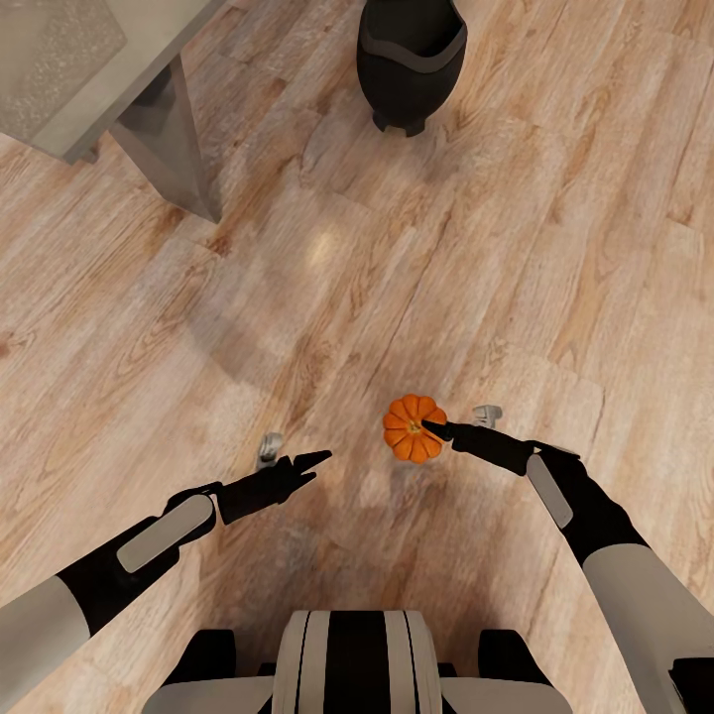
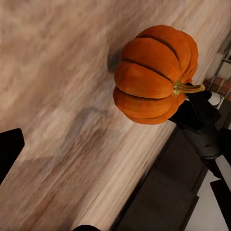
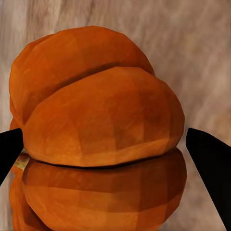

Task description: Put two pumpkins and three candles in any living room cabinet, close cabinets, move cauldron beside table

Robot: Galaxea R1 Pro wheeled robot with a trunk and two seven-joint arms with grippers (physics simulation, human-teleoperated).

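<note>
My right claw (image 1: 432,428) has its tips at the pumpkin (image 1: 414,427), which shows just above the wood floor (image 1: 297,297), well short of the cauldron (image 1: 410,61) and the desk (image 1: 149,109). Through my right wrist the ribbed body bulges between my two fingers (image 3: 209,168), spread wide either side; I can't tell if they press it yet. I judge it light, stiff and smooth, prone to slip on those round ribs, so I'd grip across the widest belly, not the thin stem (image 2: 187,88). My left claw (image 1: 312,460) hangs empty, fingers wide apart.
</note>
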